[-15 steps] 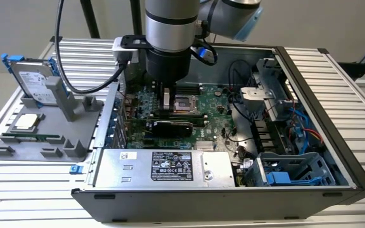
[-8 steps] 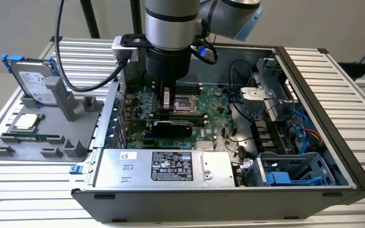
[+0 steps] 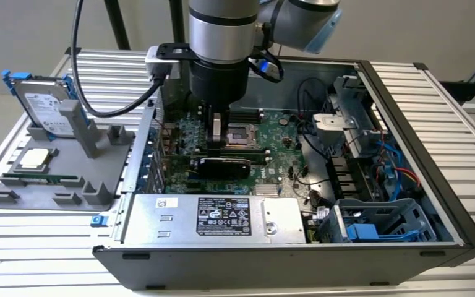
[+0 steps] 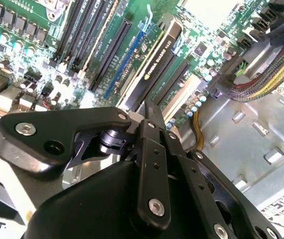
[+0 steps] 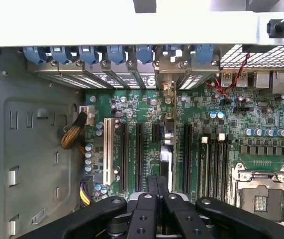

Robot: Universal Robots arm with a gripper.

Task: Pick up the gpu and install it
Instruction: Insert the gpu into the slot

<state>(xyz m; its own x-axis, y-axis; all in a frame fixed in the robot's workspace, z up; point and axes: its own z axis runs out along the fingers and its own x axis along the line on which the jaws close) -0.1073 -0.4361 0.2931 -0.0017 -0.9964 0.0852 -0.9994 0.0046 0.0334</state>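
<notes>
The gpu [image 3: 225,166] stands on edge in a slot of the green motherboard [image 3: 283,167], inside the open computer case. Its black shroud [image 4: 156,64] runs away from the fingers in the second wrist view. In the first wrist view the gpu [image 5: 167,134] appears edge-on, with its silver bracket at the case's rear slots. My gripper [image 3: 215,148] hangs straight above it. The black fingers [image 5: 151,186] are pressed together with nothing between them, and their tips [image 4: 148,107] sit at the card's top edge.
A silver power supply [image 3: 213,216] lies along the case's near side, and a drive cage [image 3: 378,219] is at the exterior view's right. The processor socket [image 5: 261,194] and empty slots flank the card. Outside the case, a grey fixture [image 3: 97,148] holds a hard drive [image 3: 44,105].
</notes>
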